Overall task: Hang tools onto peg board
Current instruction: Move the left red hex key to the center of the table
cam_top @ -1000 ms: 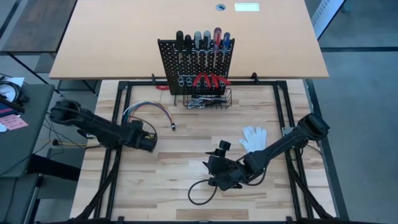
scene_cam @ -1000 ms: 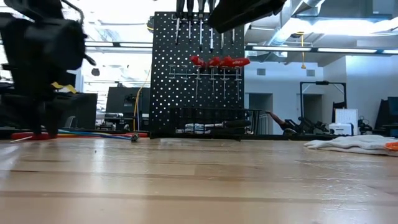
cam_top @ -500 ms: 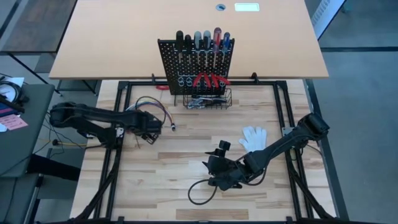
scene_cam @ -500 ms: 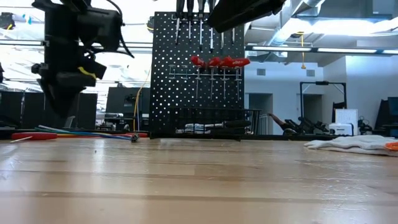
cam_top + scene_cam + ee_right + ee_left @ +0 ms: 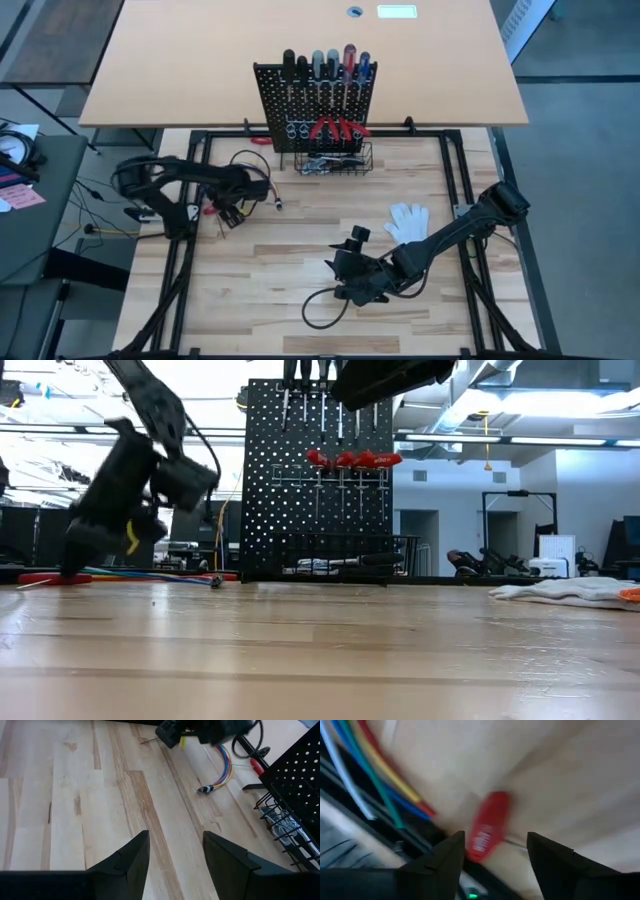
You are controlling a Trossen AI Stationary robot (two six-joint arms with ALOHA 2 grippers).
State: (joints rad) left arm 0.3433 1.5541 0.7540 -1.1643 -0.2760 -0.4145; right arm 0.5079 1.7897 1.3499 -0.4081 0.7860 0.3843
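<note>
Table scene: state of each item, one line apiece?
left gripper: open, over the red-handled screwdriver
red-handled screwdriver: lying flat, not hung
right gripper: open, empty, waiting mid-table
peg board: upright, screwdrivers and T-handle hex keys hung on it
wire basket: holds metal tools
cable bundle: loose on the table
white glove: lying flat

Tan desk (image 5: 300, 50), grey floor (image 5: 590, 130), bright ceiling lights (image 5: 540, 400)

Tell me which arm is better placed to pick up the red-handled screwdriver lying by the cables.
Left. Its open tool hangs right over the red-handled screwdriver beside the coloured cables. The right tool sits far off at the table's near middle.
</note>
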